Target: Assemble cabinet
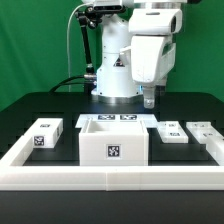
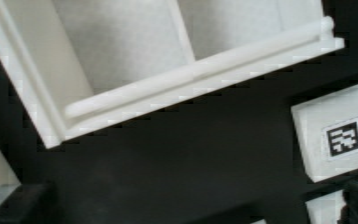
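pincer (image 1: pixel 149 99) released, empty | we judge: centre it over the small panel (image 1: pixel 168 133) beside the cabinet body (image 1: pixel 113 143), descend square

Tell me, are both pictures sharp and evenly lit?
Exterior view: sharp and evenly lit, though the white body washes out against the black table. Wrist view: close and slightly soft, with glary white surfaces, yet the tag on the panel is legible.

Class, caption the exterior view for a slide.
Open two-finger gripper hangs above black table behind white plastic box-like cabinet body.
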You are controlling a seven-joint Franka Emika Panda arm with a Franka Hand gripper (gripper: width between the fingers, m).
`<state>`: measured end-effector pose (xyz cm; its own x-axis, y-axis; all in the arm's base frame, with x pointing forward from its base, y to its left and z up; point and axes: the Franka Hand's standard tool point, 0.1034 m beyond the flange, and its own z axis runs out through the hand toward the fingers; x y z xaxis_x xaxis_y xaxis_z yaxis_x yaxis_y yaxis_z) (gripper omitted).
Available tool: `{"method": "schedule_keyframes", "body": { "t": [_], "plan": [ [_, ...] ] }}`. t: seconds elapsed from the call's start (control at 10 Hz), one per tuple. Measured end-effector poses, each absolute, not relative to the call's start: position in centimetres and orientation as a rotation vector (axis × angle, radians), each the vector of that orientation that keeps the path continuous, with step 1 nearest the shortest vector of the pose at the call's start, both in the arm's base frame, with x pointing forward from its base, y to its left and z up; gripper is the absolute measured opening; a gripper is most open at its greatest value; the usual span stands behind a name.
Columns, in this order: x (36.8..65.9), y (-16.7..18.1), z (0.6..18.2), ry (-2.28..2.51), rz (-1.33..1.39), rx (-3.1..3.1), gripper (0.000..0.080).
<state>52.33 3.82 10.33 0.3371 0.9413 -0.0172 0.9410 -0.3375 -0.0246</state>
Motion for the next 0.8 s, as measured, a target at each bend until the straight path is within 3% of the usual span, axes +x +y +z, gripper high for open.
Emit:
{"method": "schedule_keyframes", "body": {
  "t": [0.4, 0.8],
  "plan": [
    [49.6, 1.5, 8.1, -2.228, -0.004, -2.231, 0.0797],
    [49.3, 0.5, 7.4, -2.297, 0.028, -2.162, 0.0797]
  ]
}}
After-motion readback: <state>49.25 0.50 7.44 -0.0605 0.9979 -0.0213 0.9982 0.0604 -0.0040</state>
